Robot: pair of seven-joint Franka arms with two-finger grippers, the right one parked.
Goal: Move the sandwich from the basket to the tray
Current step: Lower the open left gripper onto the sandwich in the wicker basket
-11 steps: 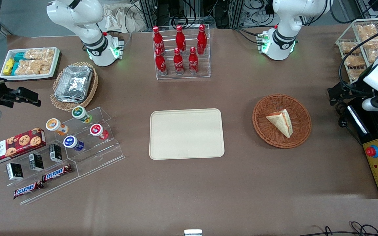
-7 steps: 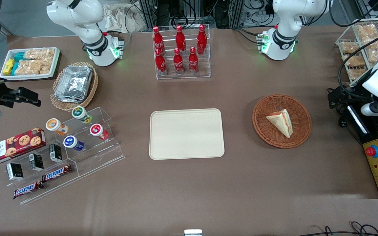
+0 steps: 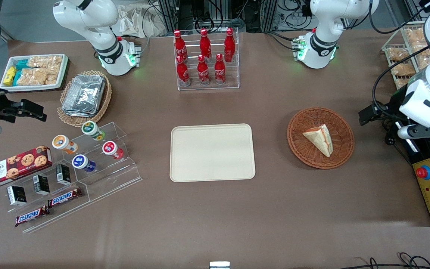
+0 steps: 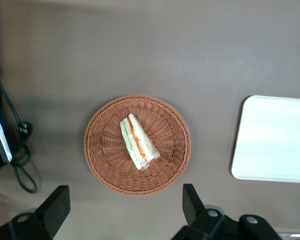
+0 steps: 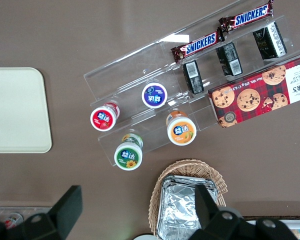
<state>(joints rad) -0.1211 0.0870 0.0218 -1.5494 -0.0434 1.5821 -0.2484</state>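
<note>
Your left gripper (image 4: 122, 212) is hovering released beside the round reddish-brown wicker basket (image 3: 345, 149), which is holding 1 wrapped triangular white-bread sandwich (image 3: 319, 139).

Claw closing in on the basket

The claw (image 4: 125, 212) has drifted nearer the basket (image 3: 297, 149), hanging high above the worktop (image 3: 215, 216), fingers spread.

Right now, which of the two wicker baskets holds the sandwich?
The reddish-brown basket, beside the open gripper, holds the sandwich; the tan basket holds foil trays.

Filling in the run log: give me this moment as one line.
phase: approach | gripper: open, above table beside basket | sandwich: in basket, untouched | tray: bare
</note>
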